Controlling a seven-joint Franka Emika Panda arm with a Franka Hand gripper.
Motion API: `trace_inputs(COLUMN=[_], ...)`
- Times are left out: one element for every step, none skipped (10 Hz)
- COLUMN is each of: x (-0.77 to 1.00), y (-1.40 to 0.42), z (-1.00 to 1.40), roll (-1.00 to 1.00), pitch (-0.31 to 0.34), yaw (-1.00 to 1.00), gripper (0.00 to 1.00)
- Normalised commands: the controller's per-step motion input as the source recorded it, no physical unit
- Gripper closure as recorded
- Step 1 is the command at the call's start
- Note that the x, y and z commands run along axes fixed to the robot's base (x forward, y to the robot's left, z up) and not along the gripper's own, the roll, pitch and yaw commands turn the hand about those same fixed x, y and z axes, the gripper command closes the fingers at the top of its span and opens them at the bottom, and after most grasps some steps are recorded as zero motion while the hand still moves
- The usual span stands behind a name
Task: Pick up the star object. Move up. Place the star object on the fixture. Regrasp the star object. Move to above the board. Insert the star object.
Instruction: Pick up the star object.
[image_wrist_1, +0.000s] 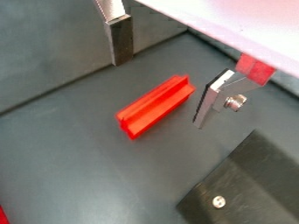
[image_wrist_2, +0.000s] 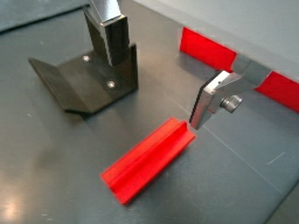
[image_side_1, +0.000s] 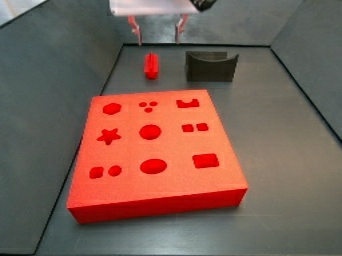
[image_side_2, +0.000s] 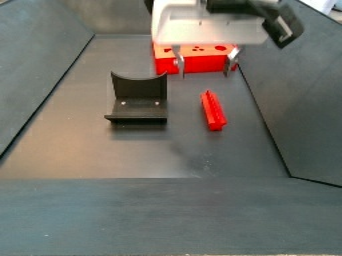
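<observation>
Your largest item is the board (image_side_1: 154, 155), the thick red slab lying flat on the dark floor (image_side_1: 287, 170), its top face full of shaped holes, a star-shaped one among them. In a side view it fills the near middle; in another side view only its far edge (image_side_2: 201, 55) shows behind the gripper.

Next in size is the fixture (image_side_2: 136, 98), a dark block with a curved notch on top, standing on the floor well apart from the board. You can see it in both side views and in a wrist view (image_wrist_2: 87, 77).

The gripper (image_side_2: 195, 63) hangs above the floor, over the star object. Its jaws stand wide apart and have hold of nothing: in both wrist views the two silver fingers (image_wrist_1: 212, 101) sit clear of the piece, with bare floor between each plate and the red peg. The fingertips do not touch the floor as far as you can judge.

The star object (image_wrist_1: 155, 106) lies on its side on the floor, a short ridged red rod, below the open fingers, not touching either. In a side view it rests just beside the fixture (image_side_1: 152, 66), apart from it.
</observation>
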Motion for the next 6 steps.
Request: trace_inputs(x=[-0.01,-0.05,-0.08,-0.09,-0.06,-0.03], y=[-0.08,0.00,0.00,0.03,0.01,0.00], z=[-1.00,-1.00,-1.00,-1.00,-1.00,-1.00], roll=[0.06,0.07,0.06,0.05,0.05,0.04], pitch=[-0.023,-0.023,-0.037,-0.050,-0.051,-0.049], yaw=[0.09,0.07,0.06,0.07,0.05,0.00], gripper=[0.00,0.00,0.00,0.00,0.00,0.00])
